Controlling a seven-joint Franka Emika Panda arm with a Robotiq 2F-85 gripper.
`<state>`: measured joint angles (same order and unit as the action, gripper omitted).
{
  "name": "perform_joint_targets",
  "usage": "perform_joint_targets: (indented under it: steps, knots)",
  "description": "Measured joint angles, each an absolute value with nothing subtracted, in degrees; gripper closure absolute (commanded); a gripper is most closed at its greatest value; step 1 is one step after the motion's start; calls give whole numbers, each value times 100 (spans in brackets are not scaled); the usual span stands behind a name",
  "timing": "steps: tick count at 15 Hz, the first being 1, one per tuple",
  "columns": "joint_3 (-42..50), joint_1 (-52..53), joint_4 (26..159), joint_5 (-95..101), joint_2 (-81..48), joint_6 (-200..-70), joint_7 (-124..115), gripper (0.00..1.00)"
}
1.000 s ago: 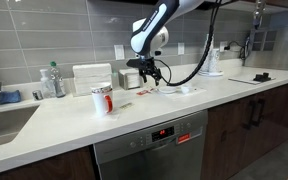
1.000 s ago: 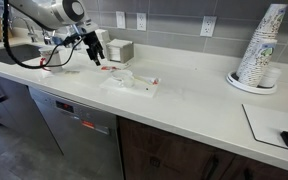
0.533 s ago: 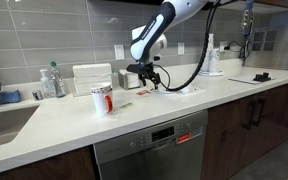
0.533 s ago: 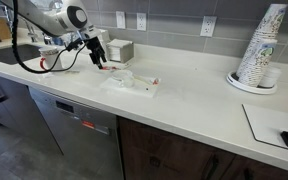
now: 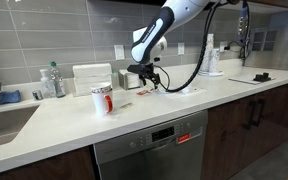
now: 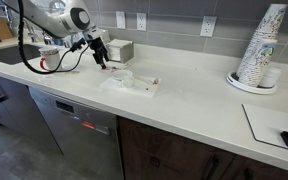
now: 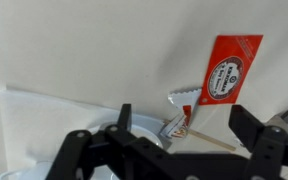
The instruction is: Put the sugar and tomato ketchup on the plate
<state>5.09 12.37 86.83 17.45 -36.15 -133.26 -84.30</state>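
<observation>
In the wrist view the tomato ketchup (image 7: 230,68), a small flat red sachet, lies on the white counter. A white sugar sachet (image 7: 181,96) lies beside it, with another printed packet (image 7: 174,126) and a wooden stirrer (image 7: 212,142) just below. The rim of the small white plate (image 7: 144,123) shows at lower left, partly hidden by my gripper. My gripper (image 7: 187,125) is open and empty, hovering over the sachets with a finger on each side. It shows in both exterior views (image 5: 149,76) (image 6: 100,54), low over the counter.
A white napkin (image 7: 44,110) lies under the plate. A white cup with a red handle (image 5: 102,99), a white box-shaped container (image 5: 91,78) and a bottle (image 5: 52,80) stand nearby, beside a sink (image 5: 4,118). A stack of paper cups (image 6: 260,48) stands at the far end.
My gripper has shifted slightly lower and closer to the sachets. It stays open, and nothing on the counter has moved.
</observation>
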Motion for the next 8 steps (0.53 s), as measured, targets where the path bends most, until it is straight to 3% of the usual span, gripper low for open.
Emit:
perform_joint_targets:
  steps: [7,8]
  knots:
    - [648,1227,8187,1740,-4202,-13601,-8249,0]
    - [648,1227,8118,1728,-4267,-13602,-8186,17]
